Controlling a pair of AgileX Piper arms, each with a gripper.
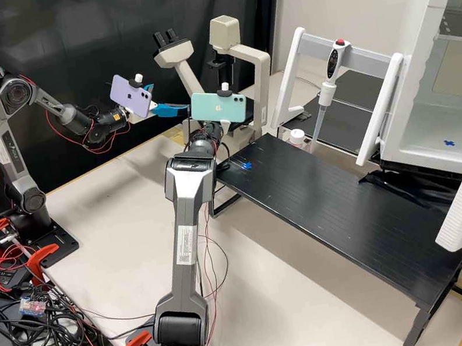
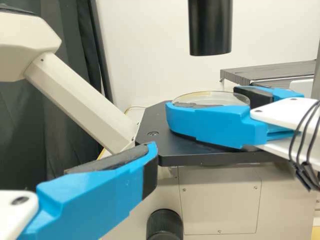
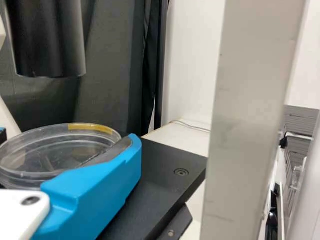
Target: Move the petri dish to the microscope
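Nearest, toward 12 o'clock in the high view, we have our right gripper [image 1: 225, 121] open, with the petri dish [image 3: 55, 147] between its two blue fingers, over the microscope's black stage [image 3: 167, 172], though we cannot tell whether the dish touches it. Farther off, toward 11 o'clock in the high view, our left gripper [image 1: 172, 97] is spread and holds nothing, near the stage. Beyond our right gripper, toward 12 o'clock, stands the cream microscope [image 1: 259, 59], its black barrel [image 2: 210, 27] above the dish.
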